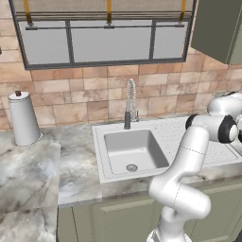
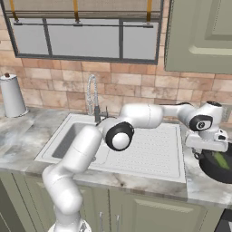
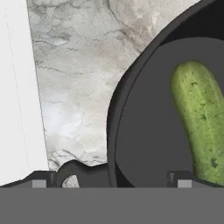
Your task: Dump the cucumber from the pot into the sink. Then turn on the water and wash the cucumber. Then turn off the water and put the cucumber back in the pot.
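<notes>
In the left base view, the sink (image 1: 108, 156) basin is bare down to its drain, and no stream falls from the faucet (image 1: 131, 101); the water is judged to be off and the washing stage not yet started. A white canister (image 1: 22, 118) stands on the counter (image 1: 38, 175) well to the left of the sink. In the right base view, the arm reaches across the drainboard to the right, where the gripper (image 2: 209, 146) hangs directly above the pot (image 2: 217, 168), which sits on the counter just beside the sink's right edge. In the hand view, the cucumber (image 3: 199, 118) lies inside the pot, and the jaws are spread wide, one fingertip outside the rim by a loop handle (image 3: 78, 171), the other inside. Judged from this, no step is complete: dumping, washing, shut-off and return all remain.
</notes>
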Tool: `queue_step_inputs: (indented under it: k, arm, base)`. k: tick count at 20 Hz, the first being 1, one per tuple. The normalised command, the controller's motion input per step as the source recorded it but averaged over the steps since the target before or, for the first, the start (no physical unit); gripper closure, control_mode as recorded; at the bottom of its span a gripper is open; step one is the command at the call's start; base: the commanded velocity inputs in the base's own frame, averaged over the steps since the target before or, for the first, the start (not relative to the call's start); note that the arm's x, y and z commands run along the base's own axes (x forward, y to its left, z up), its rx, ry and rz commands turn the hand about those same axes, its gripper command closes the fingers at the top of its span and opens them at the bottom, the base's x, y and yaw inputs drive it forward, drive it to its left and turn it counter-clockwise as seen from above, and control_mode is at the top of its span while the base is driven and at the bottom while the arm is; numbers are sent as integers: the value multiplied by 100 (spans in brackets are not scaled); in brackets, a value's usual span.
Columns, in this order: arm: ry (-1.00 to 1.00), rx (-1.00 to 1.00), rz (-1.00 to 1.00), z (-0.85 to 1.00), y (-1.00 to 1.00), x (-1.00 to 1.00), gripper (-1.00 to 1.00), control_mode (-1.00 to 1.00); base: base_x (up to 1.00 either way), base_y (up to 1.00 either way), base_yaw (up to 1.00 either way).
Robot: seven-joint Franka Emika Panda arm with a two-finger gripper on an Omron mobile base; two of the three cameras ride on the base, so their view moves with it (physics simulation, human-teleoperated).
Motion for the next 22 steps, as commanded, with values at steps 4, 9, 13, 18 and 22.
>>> queue_step_inputs:
  k: [4, 9, 13, 18, 22]
  arm:
    - [0, 0, 14, -14, 0, 0, -100, -100]
    - [2, 0, 16, -7, 0, -3, -100, -100]
    - [0, 0, 18, 0, 0, -24, -100, -100]
    - [1, 0, 19, 0, 0, -30, -100, -100]
    - [4, 1, 18, 0, 0, -13, -100, -100]
  base:
    - [0, 0, 0]
    - [0, 0, 0]
    - [0, 0, 0]
    - [0, 0, 0]
    - [0, 0, 0]
